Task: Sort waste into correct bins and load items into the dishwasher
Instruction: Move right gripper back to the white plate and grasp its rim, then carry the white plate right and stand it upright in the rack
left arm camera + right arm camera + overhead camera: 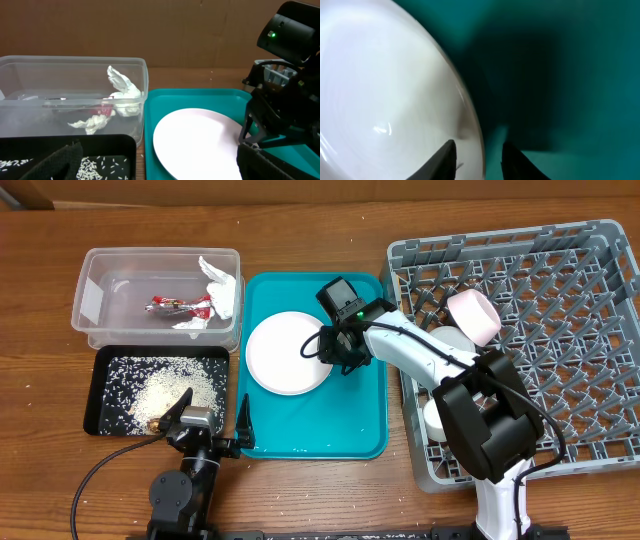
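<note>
The right claw (479,161) stands parted, its two dark fingertips (445,159) astride the right rim of the pale pink plate (285,352), one tip over the plate's face and the other over the teal tray (350,430) beneath; the wrist view shows a gap between the tips with the rim in it, not a closed grip. The plate lies flat in the left half of that tray, which sits mid-surface. The right arm runs back from it across the left wall of the grey dish rack (600,430), which fills the right side of the wooden surface (300,220) up to the far right corner. In the rack's far left part a small pink dish (475,315) stands tilted among the pegs, with something round and white (452,340) just below it, partly hidden by the arm. The left claw (214,395) hangs spread wide near the near edge, one finger over the near right corner of the black tray (100,360), the other at the teal tray's near left corner, holding nothing. Rice scraps (175,388) lie scattered and heaped in the black tray. Beyond it, toward the far left corner, the clear tub (95,290) holds the red wrapper (175,305) and the crumpled white napkin (222,290), the napkin against its right wall
</note>
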`<move>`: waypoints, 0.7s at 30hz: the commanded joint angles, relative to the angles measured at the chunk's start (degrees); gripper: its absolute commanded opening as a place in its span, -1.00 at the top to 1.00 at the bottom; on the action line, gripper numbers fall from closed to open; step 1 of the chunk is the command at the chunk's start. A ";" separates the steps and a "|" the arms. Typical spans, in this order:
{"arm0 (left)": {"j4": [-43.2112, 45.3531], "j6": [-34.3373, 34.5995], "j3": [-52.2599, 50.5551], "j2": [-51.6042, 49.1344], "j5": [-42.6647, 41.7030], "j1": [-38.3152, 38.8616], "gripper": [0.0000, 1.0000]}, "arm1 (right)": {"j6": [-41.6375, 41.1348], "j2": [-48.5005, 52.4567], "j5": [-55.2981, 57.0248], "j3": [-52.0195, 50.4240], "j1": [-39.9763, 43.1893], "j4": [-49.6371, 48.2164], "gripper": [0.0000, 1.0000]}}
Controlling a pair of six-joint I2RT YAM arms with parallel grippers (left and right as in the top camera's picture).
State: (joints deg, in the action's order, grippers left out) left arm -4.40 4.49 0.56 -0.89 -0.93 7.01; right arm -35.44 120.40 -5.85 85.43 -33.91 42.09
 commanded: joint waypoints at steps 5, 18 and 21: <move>0.13 0.83 -0.28 0.63 -0.59 -0.24 -1.00 | -3.45 -0.74 0.76 0.11 -0.37 0.90 0.92; 0.13 0.83 -0.28 0.63 -0.59 -0.24 -1.00 | 6.08 -24.74 26.47 0.20 4.04 6.14 0.92; 0.13 0.83 -0.28 0.63 -0.59 -0.24 -1.00 | 6.08 -31.41 47.98 0.20 4.07 9.16 0.92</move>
State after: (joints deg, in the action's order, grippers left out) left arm -4.38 4.49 0.56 -0.89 -0.93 7.01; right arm -31.70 98.43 14.22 84.73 -29.78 49.43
